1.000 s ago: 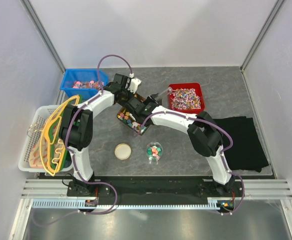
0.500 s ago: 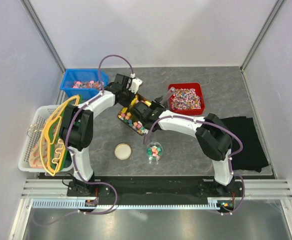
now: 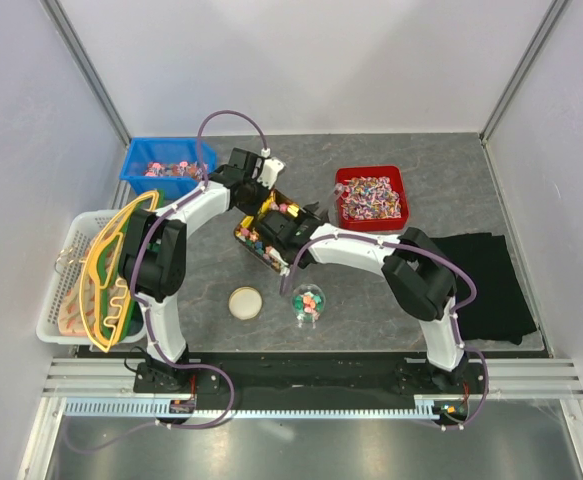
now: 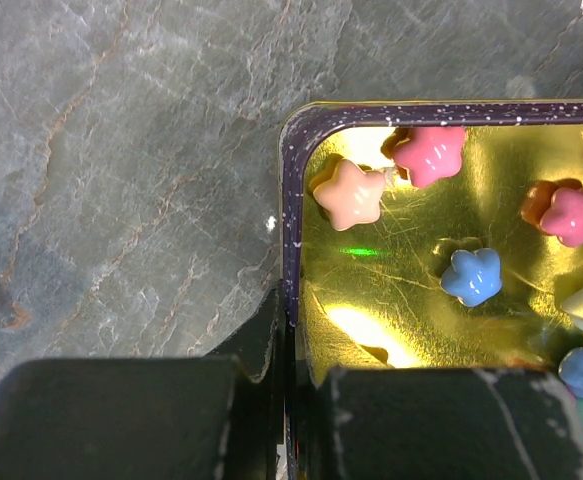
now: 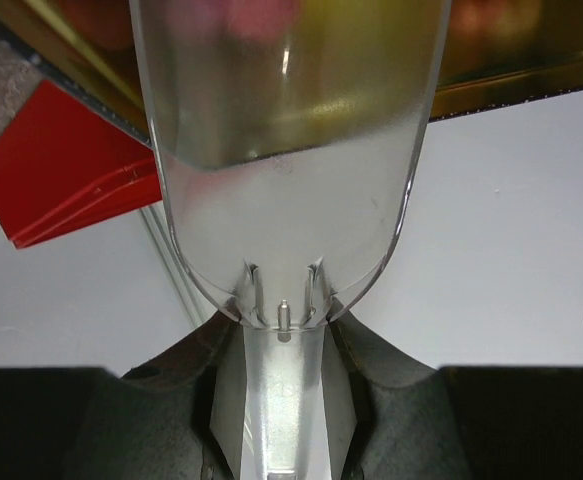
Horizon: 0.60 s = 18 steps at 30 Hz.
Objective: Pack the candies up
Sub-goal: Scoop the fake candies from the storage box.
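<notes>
Tin tray [image 4: 293, 180]: my left gripper [image 4: 289, 380] pressed tight on straight side of rim, 6 o'clock in wrist view. Hold tray steady.
Scoop [image 5: 286, 200]: my right gripper [image 5: 281, 455] pinching handle. Best to slide mouth low along gold floor toward candies [image 4: 471, 277], scattered 12 to 3 o'clock.
Jar [image 3: 308, 303]: 5 o'clock of tray.
Scoop contents blurred; my right fingertips in view.

No text, label, brand, number or sign can be read in any view. The wrappers [image 3: 371, 198] in the red bin [image 3: 371, 170] and the blue bin [image 3: 166, 149] are too small to make out any print. Close up, the candies [image 4: 471, 277], the tin [image 4: 293, 200] and the scoop [image 5: 286, 200] show no lettering.
</notes>
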Each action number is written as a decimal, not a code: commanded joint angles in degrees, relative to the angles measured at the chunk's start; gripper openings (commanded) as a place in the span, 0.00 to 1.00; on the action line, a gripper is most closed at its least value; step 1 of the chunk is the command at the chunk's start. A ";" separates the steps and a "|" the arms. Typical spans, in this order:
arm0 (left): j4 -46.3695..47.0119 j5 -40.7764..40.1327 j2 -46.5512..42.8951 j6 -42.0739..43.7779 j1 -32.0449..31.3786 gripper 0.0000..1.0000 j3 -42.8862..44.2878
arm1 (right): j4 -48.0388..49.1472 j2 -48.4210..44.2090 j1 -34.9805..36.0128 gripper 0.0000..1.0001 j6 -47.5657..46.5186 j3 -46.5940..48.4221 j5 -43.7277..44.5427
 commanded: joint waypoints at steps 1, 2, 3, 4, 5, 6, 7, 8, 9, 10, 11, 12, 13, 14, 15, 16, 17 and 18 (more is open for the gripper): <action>3.49 1.80 -4.32 -0.03 0.56 0.02 0.97 | -5.87 1.75 1.15 0.00 3.22 -1.76 -5.42; 3.49 1.72 -4.32 0.06 0.56 0.02 0.97 | -7.00 1.75 1.32 0.00 3.75 -1.41 -6.04; 3.49 1.63 -4.32 0.06 0.56 0.02 0.97 | -7.97 1.75 1.59 0.00 5.14 -0.97 -6.92; 3.58 1.63 -4.32 0.06 0.56 0.02 0.97 | -9.03 2.27 1.68 0.00 6.11 0.34 -8.58; 3.58 1.63 -4.32 -0.03 0.56 0.02 0.97 | -11.47 2.62 1.59 0.00 7.08 1.13 -9.55; 3.49 1.63 -4.41 0.06 0.56 0.02 0.97 | -12.80 3.06 1.68 0.00 8.22 2.10 -10.35; 3.49 1.71 -4.41 0.06 0.56 0.02 0.97 | -14.56 4.37 1.68 0.00 11.02 4.20 -12.44; 3.49 1.63 -4.50 -0.03 0.56 0.02 0.97 | -17.53 4.90 1.68 0.00 12.35 5.26 -13.34; 3.49 1.54 -4.50 -0.03 0.56 0.02 0.88 | -18.69 5.43 1.68 0.00 13.67 6.06 -14.30; 3.49 1.45 -4.50 -0.12 0.56 0.02 0.97 | -19.14 5.96 1.68 0.00 15.08 6.85 -15.35; 3.49 1.36 -4.50 -0.03 0.56 0.02 0.97 | -19.23 6.14 1.77 0.00 15.52 7.03 -16.84; 3.58 1.45 -4.41 -0.21 0.56 0.02 0.97 | -19.15 6.40 1.77 0.00 15.88 7.12 -17.38; 3.66 1.36 -4.41 -0.38 0.56 0.02 1.06 | -18.88 6.58 1.77 0.00 16.14 7.38 -17.82; 3.58 1.28 -4.41 -0.38 0.56 0.02 1.06 | -18.18 6.75 1.77 0.00 15.97 7.30 -18.17; 3.66 1.36 -4.32 -0.47 0.56 0.02 1.06 | -17.57 6.67 1.77 0.00 15.53 6.95 -18.18; 3.66 1.36 -4.32 -0.56 0.56 0.02 1.06 | -16.87 6.58 1.59 0.00 14.83 5.99 -18.27; 3.66 1.54 -4.32 -0.82 0.56 0.02 1.15 | -14.86 6.32 1.59 0.00 13.43 5.37 -18.53; 3.66 1.80 -4.24 -0.91 0.56 0.02 1.15 | -14.06 6.14 1.59 0.00 12.64 4.75 -18.79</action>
